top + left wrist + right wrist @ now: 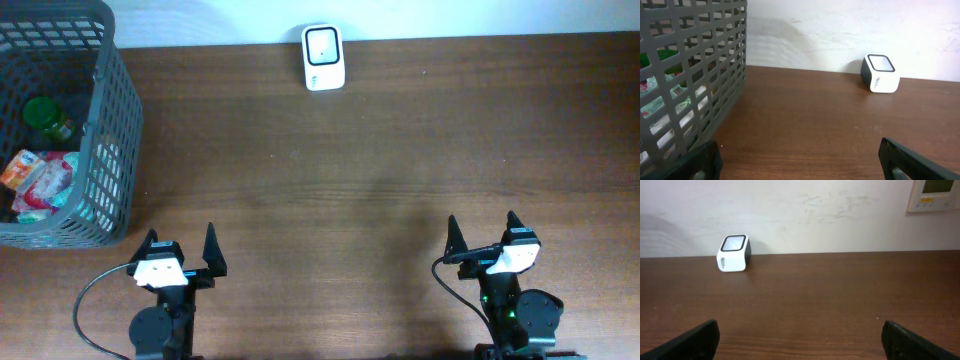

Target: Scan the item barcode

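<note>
Grey basket (115, 130), upper left: packets (28, 172), likely light, soft, slippery.
Pinch a sealed edge; left pincer (182, 250) and right pincer (483, 232) gape empty.

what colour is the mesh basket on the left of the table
Dark grey; the basket shows best in the overhead view.

Left tool (181, 233) and right tool (481, 218) both gape wide, empty.
</note>
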